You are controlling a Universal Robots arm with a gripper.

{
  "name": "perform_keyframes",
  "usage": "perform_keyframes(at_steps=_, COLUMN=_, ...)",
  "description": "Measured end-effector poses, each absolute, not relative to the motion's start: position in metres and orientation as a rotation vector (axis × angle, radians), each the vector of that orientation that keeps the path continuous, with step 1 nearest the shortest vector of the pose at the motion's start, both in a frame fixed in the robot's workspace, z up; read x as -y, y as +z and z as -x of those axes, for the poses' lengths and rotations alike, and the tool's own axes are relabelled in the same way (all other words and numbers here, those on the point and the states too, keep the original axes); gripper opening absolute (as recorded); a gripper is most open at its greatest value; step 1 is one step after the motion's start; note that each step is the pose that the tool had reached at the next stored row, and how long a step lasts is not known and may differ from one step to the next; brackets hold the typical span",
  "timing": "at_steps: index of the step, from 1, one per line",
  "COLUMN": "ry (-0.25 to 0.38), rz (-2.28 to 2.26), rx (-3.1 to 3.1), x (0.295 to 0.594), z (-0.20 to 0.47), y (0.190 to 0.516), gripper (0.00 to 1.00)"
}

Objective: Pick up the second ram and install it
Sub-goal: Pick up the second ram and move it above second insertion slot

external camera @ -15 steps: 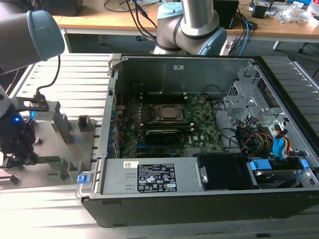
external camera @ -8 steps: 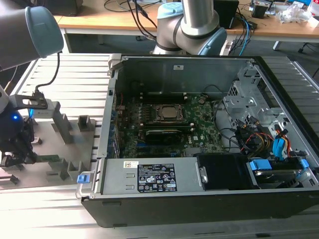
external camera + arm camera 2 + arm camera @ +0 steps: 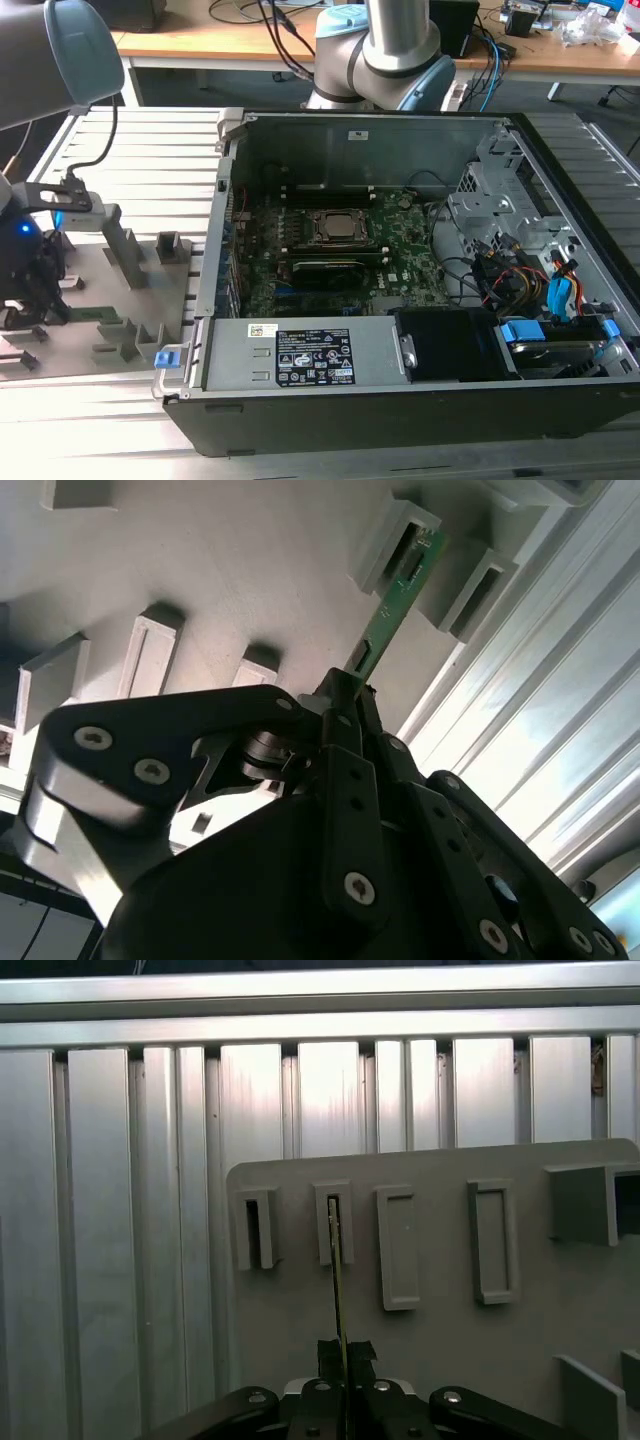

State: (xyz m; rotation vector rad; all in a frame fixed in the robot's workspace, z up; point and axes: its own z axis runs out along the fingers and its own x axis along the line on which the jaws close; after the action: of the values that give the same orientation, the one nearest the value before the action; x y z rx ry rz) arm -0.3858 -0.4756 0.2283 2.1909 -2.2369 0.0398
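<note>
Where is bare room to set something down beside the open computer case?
Free: ribbed aluminium table between the black open computer case and the exterior camera, also beyond the grey slotted holder plate. Crowded: that plate's holders, where the gripper clamps the narrow green ram stick, and the case's inside.

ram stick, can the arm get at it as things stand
Yes, it seems so: the jaws look shut on the near end of the ram, whose far end sits at a holder on the rack, with nothing in between.
</note>
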Motion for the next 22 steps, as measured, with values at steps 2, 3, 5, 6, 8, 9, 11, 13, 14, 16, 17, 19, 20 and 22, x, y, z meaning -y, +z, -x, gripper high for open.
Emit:
perform_keyframes(at_steps=2, ry=0.04, rz=-2.191, rx=2.237, x=0.476, z=0.386, y=0.231, gripper=0.14)
perform_keyframes(at_steps=3, ry=0.04, rz=-2.191, rx=2.237, x=0.476, z=0.386, y=0.232, gripper=0.14)
perform_keyframes(at_steps=5, ry=0.04, rz=-2.191, rx=2.237, x=0.476, z=0.386, y=0.233, gripper=0.14)
perform_keyframes(at_steps=6, ry=0.04, rz=-2.191, rx=2.237, x=0.476, z=0.386, y=0.234, gripper=0.14)
perform_keyframes(at_steps=8, ry=0.04, rz=-2.191, rx=2.237, x=0.476, z=0.386, y=0.237, gripper=0.14)
perform_keyframes(at_steps=9, ry=0.04, rz=-2.191, rx=2.237, x=0.476, z=0.386, y=0.24, gripper=0.14)
perform_keyframes(at_steps=11, ry=0.04, rz=-2.191, rx=2.237, x=0.476, z=0.386, y=0.242, gripper=0.14)
perform_keyframes(at_steps=13, ry=0.04, rz=-2.191, rx=2.237, x=0.476, z=0.386, y=0.246, gripper=0.14)
perform_keyframes(at_steps=14, ry=0.04, rz=-2.191, rx=2.237, x=0.476, z=0.386, y=0.247, gripper=0.14)
perform_keyframes(at_steps=16, ry=0.04, rz=-2.191, rx=2.237, x=0.476, z=0.386, y=0.251, gripper=0.14)
perform_keyframes(at_steps=17, ry=0.04, rz=-2.191, rx=2.237, x=0.476, z=0.386, y=0.254, gripper=0.14)
perform_keyframes(at_steps=19, ry=0.04, rz=-2.191, rx=2.237, x=0.476, z=0.386, y=0.26, gripper=0.14)
perform_keyframes(at_steps=20, ry=0.04, rz=-2.191, rx=2.237, x=0.476, z=0.386, y=0.262, gripper=0.14)
perform_keyframes(at_steps=22, ry=0.04, rz=-2.191, rx=2.237, x=0.476, z=0.386, y=0.265, gripper=0.14)
